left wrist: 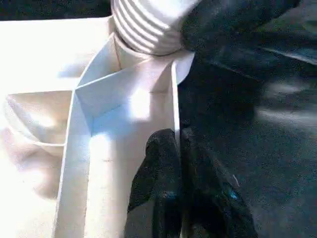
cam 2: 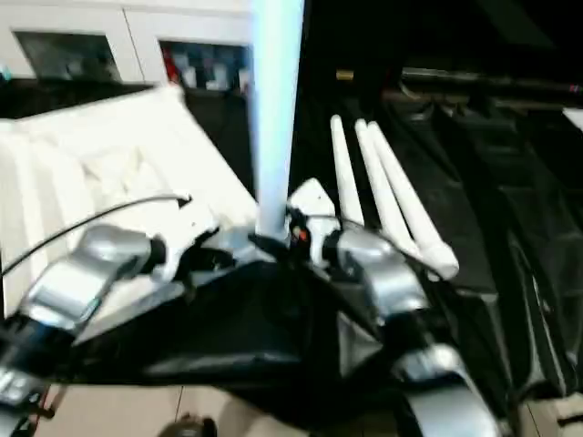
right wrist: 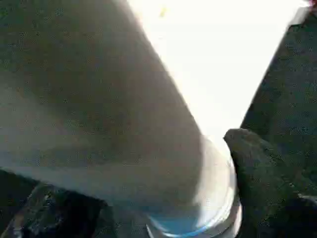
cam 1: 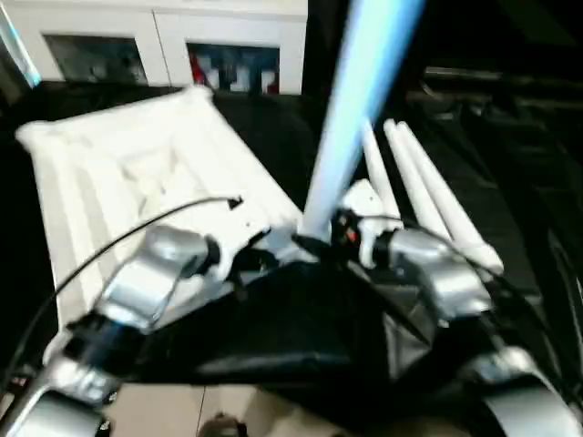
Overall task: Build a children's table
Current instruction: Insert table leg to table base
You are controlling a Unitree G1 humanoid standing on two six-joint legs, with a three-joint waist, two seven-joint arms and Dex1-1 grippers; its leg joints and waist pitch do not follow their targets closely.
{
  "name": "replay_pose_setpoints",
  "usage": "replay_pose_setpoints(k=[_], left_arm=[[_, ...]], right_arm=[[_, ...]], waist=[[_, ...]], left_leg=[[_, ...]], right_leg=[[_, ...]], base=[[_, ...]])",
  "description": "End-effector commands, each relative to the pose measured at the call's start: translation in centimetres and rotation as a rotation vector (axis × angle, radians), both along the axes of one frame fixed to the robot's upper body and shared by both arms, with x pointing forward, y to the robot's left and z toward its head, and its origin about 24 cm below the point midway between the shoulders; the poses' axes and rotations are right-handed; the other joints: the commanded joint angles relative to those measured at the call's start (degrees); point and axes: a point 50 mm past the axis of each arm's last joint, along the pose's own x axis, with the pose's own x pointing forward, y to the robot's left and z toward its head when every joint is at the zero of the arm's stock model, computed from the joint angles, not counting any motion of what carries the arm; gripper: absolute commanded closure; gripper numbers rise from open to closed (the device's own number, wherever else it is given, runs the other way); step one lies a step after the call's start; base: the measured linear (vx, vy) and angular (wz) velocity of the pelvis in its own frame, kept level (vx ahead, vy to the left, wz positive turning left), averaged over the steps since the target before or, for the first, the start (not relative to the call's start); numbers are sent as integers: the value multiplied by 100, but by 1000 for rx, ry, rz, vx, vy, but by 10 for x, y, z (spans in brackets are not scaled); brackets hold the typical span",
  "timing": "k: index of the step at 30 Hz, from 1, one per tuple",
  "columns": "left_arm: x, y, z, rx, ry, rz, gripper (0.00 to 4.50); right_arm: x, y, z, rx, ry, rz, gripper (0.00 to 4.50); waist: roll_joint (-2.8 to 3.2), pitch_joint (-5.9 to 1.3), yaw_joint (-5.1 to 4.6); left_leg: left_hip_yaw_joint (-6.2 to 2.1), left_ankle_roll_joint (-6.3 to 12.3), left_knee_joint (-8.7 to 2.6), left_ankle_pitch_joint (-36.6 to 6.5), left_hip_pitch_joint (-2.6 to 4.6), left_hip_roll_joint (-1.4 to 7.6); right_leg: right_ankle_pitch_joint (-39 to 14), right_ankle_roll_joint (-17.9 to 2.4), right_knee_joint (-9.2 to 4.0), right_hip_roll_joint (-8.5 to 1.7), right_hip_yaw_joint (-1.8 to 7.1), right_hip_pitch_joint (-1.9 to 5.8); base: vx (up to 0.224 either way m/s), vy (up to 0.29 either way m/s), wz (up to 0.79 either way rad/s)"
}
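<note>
Plainly, in the left eye view the table top [cam 1: 137, 173] lies ribs-up on the dark surface, which puts its corner sockets within reach for the legs. 1 upright leg [cam 1: 351, 109] stands at the near corner, rising toward 12 o'clock, seemingly being seated in its socket. The right gripper [cam 1: 342, 228] is at the leg's foot, and the left gripper [cam 1: 250, 259] sits at 9 o'clock of it, at the top's near edge, probably to steady the top.

In the right eye view, 3 spare legs [cam 2: 392, 196] lie side by side at 3 o'clock of the upright one, parked close for the coming sockets. That makes 4 legs and 1 top. A white cabinet [cam 2: 137, 45] stands behind, at 12 o'clock.

In the left wrist view, the left fingers [left wrist: 163, 183] are pressed closed, seemingly pinching a thin rib of the top. The leg's threaded end [left wrist: 148, 25] sits at the corner socket, beyond the fingers.

In the right wrist view, the leg passes between the right jaws, which stand spread with one finger [right wrist: 262, 168] beside the leg's base; whether they press it I cannot tell through the blur.
</note>
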Motion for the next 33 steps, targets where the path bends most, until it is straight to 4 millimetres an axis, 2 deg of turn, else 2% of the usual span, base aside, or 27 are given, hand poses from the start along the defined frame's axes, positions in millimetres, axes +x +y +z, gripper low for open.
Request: replay_pose_setpoints(k=[1, 2, 4, 5, 6, 7, 11, 18, 24, 27, 30, 33], left_arm=[[-5, -17, 17, -78, -56, -162, 450], [-5, -17, 17, -78, -56, -162, 450], [-6, -14, 16, -63, -38, -174, 450], [-6, -13, 16, -62, -32, -178, 450], [-6, -13, 16, -63, -31, -180, 450], [-6, -12, 16, -64, -31, -181, 450], [-6, -11, 15, -57, -29, -195, 450], [-5, -9, 13, -41, -29, -199, 450], [1, -1, 12, -4, -120, -175, 450], [1, 0, 15, -18, -136, -172, 450], [2, 1, 20, -55, -147, -156, 450], [2, 3, 17, -22, -146, -158, 450]], right_arm=[[-6, 1, -1, -4, 26, 54, 70], [-6, 1, -1, -4, 26, 54, 70], [-8, 0, -2, -12, 37, 52, 70], [-8, -1, -4, -10, 43, 38, 70], [-8, 0, -4, -9, 45, 37, 70], [-8, 0, -4, -9, 46, 36, 97], [-8, 3, -5, 19, 59, 17, 110], [-11, 2, -10, 66, 102, 18, 171], [-10, 2, -12, 123, 115, -19, 178], [-9, 2, -10, 149, 115, -30, 178], [-4, 0, 0, 271, 135, -66, 178], [-1, -2, 4, 325, 155, -83, 178]], waist=[[67, -419, -18], [74, -416, -8], [105, -425, -4], [87, -425, -15], [96, -430, -18], [88, -436, -18], [87, -440, -31], [91, -439, -16], [106, -426, -4], [91, -423, -8], [81, -437, -9], [86, -444, -8]], left_leg=[[-34, 32, -341, -1024, 210, 204], [-33, 3, -348, -1094, 232, 211], [-42, -49, -347, -1123, 227, 212], [-44, -71, -350, -1109, 223, 207], [-45, -86, -345, -1101, 224, 202], [-44, -86, -340, -1080, 224, 201], [-48, -62, -327, -1018, 208, 190], [-43, -68, -315, -1061, 219, 198], [-61, -186, -328, -1408, 221, 199], [-67, -224, -337, -1467, 219, 204], [-62, -166, -320, -1341, 210, 198], [-59, -131, -311, -1228, 205, 200]], right_leg=[[-87, -1267, -320, -389, 212, 278], [-140, -1274, -327, -381, 207, 255], [-103, -1295, -309, -386, 202, 263], [-64, -1293, -306, -383, 200, 271], [-22, -1302, -302, -379, 198, 271], [26, -1315, -294, -382, 198, 276], [108, -1335, -281, -393, 200, 293], [46, -1364, -272, -385, 197, 279], [-410, -1281, -310, -406, 206, 261], [-480, -1258, -306, -407, 204, 260], [-313, -1314, -277, -414, 208, 268], [-187, -1336, -258, -407, 197, 266]], base=[[0, 0, 0], [0, 0, 0], [0, 0, 0], [0, 0, 0], [0, 0, 0], [0, 0, 0], [0, 0, 0], [0, 0, 0], [0, 0, 0], [0, 0, 0], [0, 0, 0], [0, 0, 0]])
